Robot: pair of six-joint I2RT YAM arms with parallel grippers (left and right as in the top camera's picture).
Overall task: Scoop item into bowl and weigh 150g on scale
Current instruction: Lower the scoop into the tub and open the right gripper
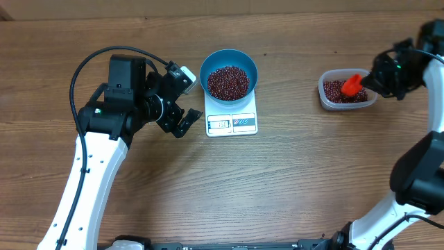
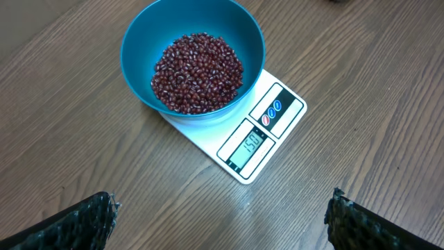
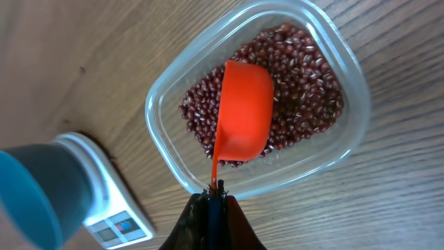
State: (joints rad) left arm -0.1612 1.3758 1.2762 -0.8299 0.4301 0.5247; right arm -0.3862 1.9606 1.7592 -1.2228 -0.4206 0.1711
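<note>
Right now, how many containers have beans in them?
2. The blue bowl sits on the white scale; the clear tub stands apart to its right, with an orange scoop over its beans. No other container shows.

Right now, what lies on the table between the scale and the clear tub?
Nothing: in the overhead view, only bare wood table separates the scale from the tub.

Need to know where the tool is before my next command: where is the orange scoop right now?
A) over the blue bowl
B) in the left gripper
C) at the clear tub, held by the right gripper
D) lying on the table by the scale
C: the orange scoop sits over the beans in the clear tub, its handle pinched in the shut right gripper.
</note>
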